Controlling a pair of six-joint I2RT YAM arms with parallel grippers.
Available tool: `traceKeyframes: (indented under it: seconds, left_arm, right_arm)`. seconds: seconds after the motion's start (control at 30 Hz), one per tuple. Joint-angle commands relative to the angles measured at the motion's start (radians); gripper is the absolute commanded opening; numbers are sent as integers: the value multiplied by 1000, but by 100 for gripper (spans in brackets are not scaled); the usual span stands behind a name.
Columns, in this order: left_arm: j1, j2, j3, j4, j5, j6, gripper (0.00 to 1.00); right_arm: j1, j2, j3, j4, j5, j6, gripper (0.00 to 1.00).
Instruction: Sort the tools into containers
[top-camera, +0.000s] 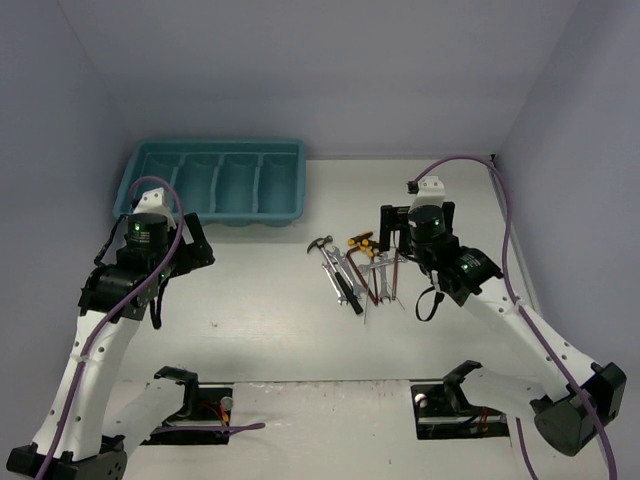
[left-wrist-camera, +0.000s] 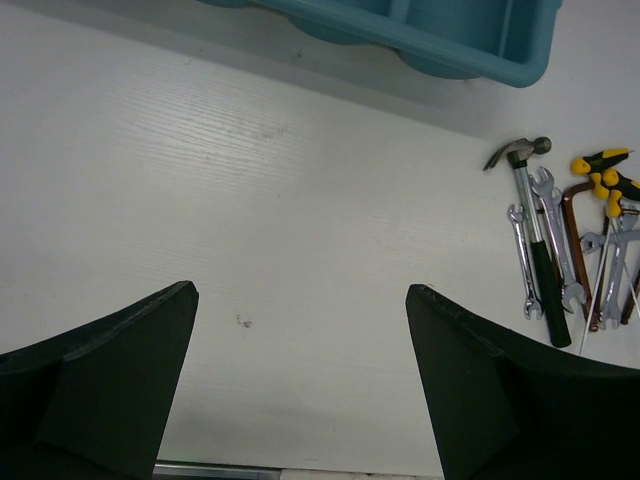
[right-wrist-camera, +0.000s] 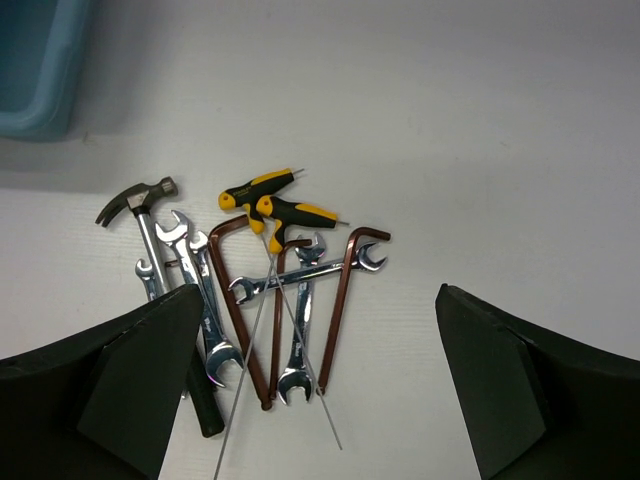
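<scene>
1. The left gripper (left-wrist-camera: 300, 300) hangs over bare table (top-camera: 260, 330) just in front of the tray's near-left corner. Its fingers are spread wide with nothing between them, and it's well apart from the tools
2. The teal tray (top-camera: 216, 147) sits at the far left of the table, with its four compartments (top-camera: 240, 180) side by side. In the top view all four look empty, no tool in any of them. The left wrist camera only catches the tray's outer edge, so it's no help for checking inside
3. Progress looks like basically zero. Nothing is sorted, so the whole job is left to do
4. The tools (top-camera: 360, 272) are all in one heap on the table, right of the tray and close to it. The hammer (right-wrist-camera: 140, 197) lies on the heap's left side and the wrenches (right-wrist-camera: 298, 335) run alongside it and through the middle. The yellow-and-black handled pieces (right-wrist-camera: 258, 187) are at the far end, their thin shafts crossing the pile. The red L-shaped keys (right-wrist-camera: 368, 235) are tangled over and under the wrenches, so picking one out cleanly could be fiddly
5. The right gripper (right-wrist-camera: 320, 295) hovers right over that heap, spread wide and holding nothing. Going by that, the first pick probably comes from this side
</scene>
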Motion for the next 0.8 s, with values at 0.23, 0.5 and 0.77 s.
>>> traceKeyframes:
  seconds: [0.23, 0.5, 0.77]
  left_arm:
    - [-108, 35, 12, 58, -42, -130, 83]
    - [-120, 17, -42, 58, -27, -147, 84]
    - [-123, -9, -57, 53, -8, -122, 83]
  right_arm:
    - [7, 166, 4, 33, -69, 77, 63]
    - [5, 359, 78, 35, -112, 88, 29]
    - [4, 523, 142, 49, -139, 67, 26]
